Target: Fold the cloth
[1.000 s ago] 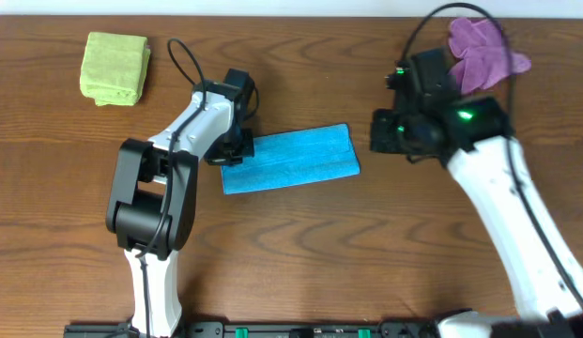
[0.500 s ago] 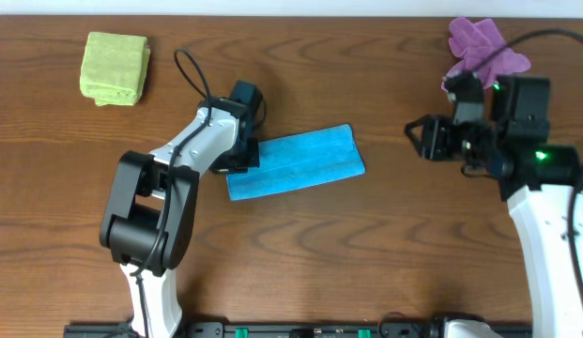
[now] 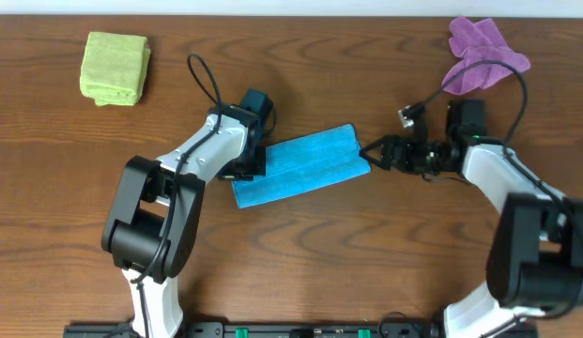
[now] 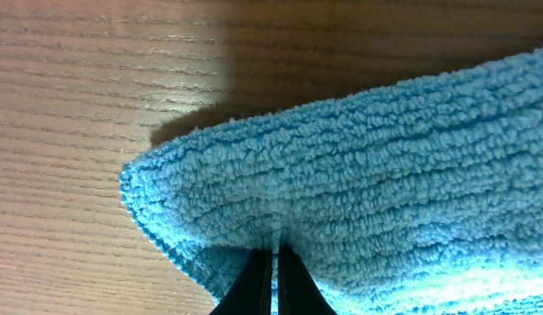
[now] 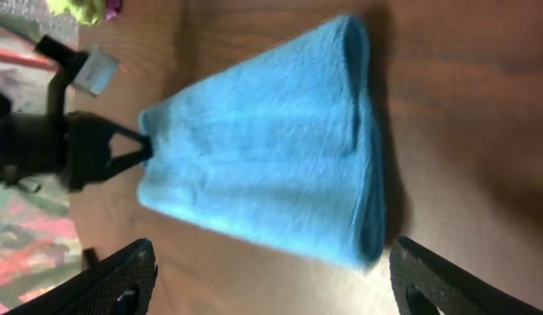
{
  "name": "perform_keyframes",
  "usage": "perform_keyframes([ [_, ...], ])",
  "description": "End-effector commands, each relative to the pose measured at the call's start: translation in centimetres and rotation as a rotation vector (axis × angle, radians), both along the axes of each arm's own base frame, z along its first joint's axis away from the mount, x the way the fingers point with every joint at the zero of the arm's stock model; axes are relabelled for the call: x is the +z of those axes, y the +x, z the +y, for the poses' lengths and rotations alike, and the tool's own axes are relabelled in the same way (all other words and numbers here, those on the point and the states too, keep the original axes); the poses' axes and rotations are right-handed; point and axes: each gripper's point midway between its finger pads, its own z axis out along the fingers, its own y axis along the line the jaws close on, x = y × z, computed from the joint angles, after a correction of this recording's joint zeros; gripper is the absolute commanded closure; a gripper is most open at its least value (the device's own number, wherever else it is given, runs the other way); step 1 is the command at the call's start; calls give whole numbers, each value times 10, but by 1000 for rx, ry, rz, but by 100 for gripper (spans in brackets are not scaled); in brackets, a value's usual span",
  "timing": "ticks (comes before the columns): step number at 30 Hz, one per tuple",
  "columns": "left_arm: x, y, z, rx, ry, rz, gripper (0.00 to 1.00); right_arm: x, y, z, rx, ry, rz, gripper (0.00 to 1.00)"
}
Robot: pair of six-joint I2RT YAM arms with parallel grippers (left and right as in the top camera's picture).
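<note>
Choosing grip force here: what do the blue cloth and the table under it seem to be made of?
The blue cloth: soft terry or microfibre textile, matte; the left wrist view shows rows of fuzzy loops. The table: wood or wood-look laminate, smooth, slight sheen; brown grain lines show, but which of the two cannot be told.

Overhead, the light is bright and even; the brown wood-grain worktop (image 3: 366, 253) carries only short, soft shadows, and all is sharp. In the left wrist view the sky-blue terry microfibre cloth (image 4: 385, 166) is crisp, throws a dark shadow on the wood behind it, and bleaches to glare at lower right. The right wrist view is dimmer and soft, its left edge blurred.
</note>
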Motion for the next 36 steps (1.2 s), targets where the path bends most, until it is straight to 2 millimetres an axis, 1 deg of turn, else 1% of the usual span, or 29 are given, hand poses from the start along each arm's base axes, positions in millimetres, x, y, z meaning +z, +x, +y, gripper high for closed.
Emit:
perform_keyframes([
  [1, 3, -2, 3, -13, 15, -7, 94, -9, 10, 9, -8, 23, 8, 15],
  [3, 3, -2, 3, -14, 15, -7, 94, -16, 21, 13, -21, 14, 2, 15],
  [5, 3, -2, 3, -14, 15, -9, 94, -24, 25, 14, -36, -24, 17, 16],
  [9, 3, 0, 2, -14, 11, -16, 94, -41, 23, 20, -39, -111, 44, 18],
  [12, 3, 0, 2, -14, 11, -18, 94, -52, 18, 31, -17, -131, 67, 19],
  [15, 3, 1, 2, -14, 10, -19, 94, -63, 14, 38, -14, -140, 97, 21],
  [17, 3, 1, 2, -14, 10, -19, 94, -65, 14, 41, -22, -133, 112, 26],
  [18, 3, 1, 2, -14, 10, -19, 94, -65, 15, 41, -21, -132, 110, 29],
  [20, 3, 1, 2, -14, 10, -19, 94, -63, 16, 42, -19, -128, 110, 46],
  [24, 5, 2, 1, -14, 8, -23, 94, -56, 22, 43, -26, -126, 118, 89],
  [25, 6, 3, 1, -14, 6, -26, 94, -53, 23, 43, -26, -126, 123, 98],
  [26, 10, 4, 0, -14, 4, -33, 94, -47, 26, 43, -25, -128, 133, 99],
  [28, 19, 8, -1, -18, -3, -51, 94, -37, 30, 43, -20, -135, 149, 99],
  [30, 39, 14, -3, -24, -16, -87, 94, -25, 35, 40, -23, -166, 174, 99],
  [32, 74, 22, -3, -25, -34, -150, 94, -12, 38, 27, -39, -264, 209, 98],
  [33, 97, 25, -2, -22, -48, -189, 94, -5, 39, 17, -55, -336, 227, 99],
  [36, 153, 24, 4, -7, -86, -291, 94, 18, 37, -12, -108, -514, 253, 99],
])
